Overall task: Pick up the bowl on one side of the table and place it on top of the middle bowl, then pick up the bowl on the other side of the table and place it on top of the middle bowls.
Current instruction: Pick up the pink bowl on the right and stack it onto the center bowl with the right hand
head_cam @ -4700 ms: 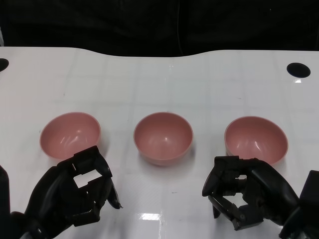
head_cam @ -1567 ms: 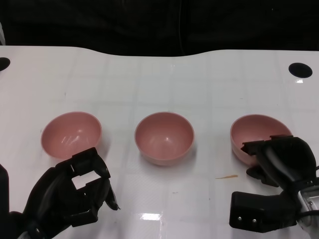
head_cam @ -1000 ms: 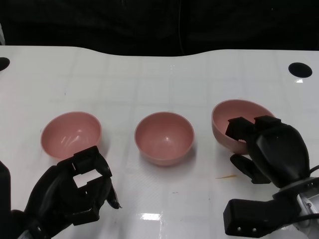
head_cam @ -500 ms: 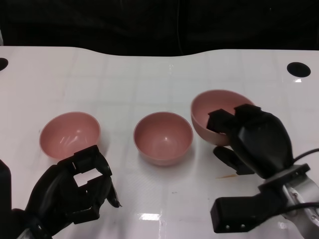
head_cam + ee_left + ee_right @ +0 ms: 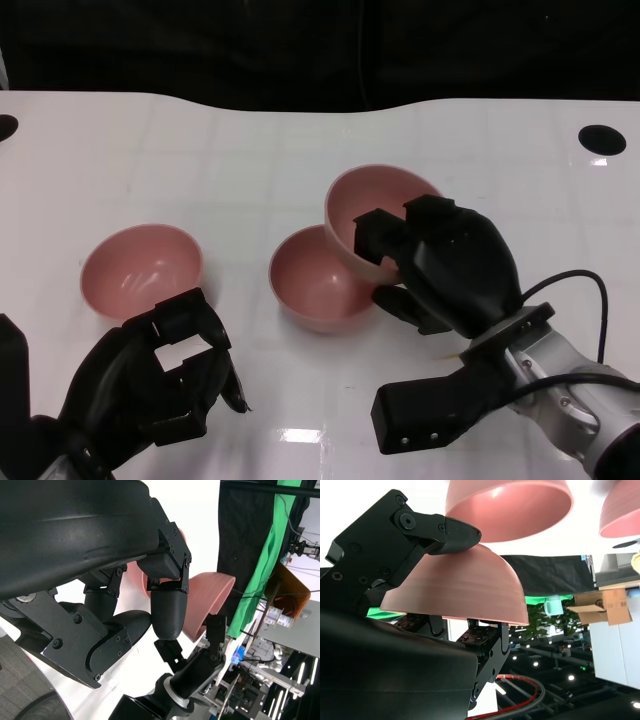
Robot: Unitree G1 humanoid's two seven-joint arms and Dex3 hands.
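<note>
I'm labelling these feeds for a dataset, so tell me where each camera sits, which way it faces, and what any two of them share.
Head view: sits on the robot's head or chest, looks down at the white table; shows the empty left hand, and the right hand holding the carried bowl above the middle bowl.
Left wrist view: behind the left hand, faces across toward the carried bowl.
Right wrist view: behind the right hand, turned upside down; carried bowl fills it.
Shared: all three show the carried bowl.

Glossy white table with a black hole; black curtain behind; green cloth; cardboard box.
</note>
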